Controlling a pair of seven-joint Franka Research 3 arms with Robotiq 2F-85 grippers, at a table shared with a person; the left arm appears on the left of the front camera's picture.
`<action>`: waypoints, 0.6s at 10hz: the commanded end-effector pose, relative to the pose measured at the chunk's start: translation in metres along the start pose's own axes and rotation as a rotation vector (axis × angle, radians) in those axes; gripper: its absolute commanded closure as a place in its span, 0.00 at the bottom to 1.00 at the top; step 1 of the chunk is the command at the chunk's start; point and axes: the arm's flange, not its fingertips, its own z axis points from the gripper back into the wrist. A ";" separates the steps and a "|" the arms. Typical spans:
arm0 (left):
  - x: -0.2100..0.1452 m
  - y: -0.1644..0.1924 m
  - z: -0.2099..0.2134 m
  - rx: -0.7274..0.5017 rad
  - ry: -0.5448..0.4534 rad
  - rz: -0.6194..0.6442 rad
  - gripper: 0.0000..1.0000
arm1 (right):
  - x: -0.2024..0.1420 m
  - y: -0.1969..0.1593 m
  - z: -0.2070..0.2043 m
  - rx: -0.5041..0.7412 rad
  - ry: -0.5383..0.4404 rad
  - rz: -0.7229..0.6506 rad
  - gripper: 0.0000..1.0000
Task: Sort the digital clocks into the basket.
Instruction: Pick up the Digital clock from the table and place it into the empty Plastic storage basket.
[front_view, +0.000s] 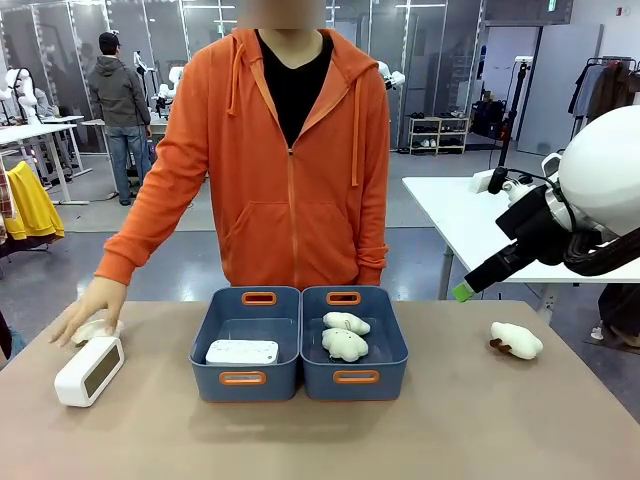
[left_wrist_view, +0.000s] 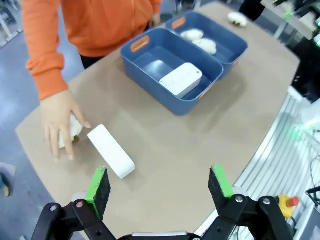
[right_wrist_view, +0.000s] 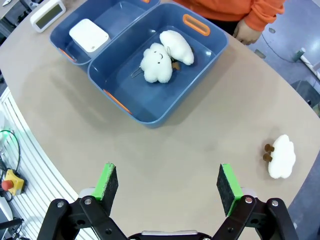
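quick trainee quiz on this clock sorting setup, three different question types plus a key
1. How many plush toys lie in the right basket?
2. True or false: the left gripper is shut on a clock.
3. Where is the clock that is not yet sorted? A in the right basket. B on the table, close to the person's hand. C on the floor.

Key: 1 two. 2 false, it is open and empty. 3 B.
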 end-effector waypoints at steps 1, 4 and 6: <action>-0.002 0.003 0.004 -0.009 -0.016 0.021 0.00 | 0.000 0.002 0.000 -0.014 -0.003 -0.021 0.00; -0.003 0.005 0.004 0.008 -0.021 0.028 0.00 | 0.000 0.002 0.000 -0.014 -0.003 -0.021 0.00; 0.007 0.005 -0.005 0.052 0.016 0.107 0.00 | 0.000 0.002 0.000 -0.014 -0.003 -0.021 0.00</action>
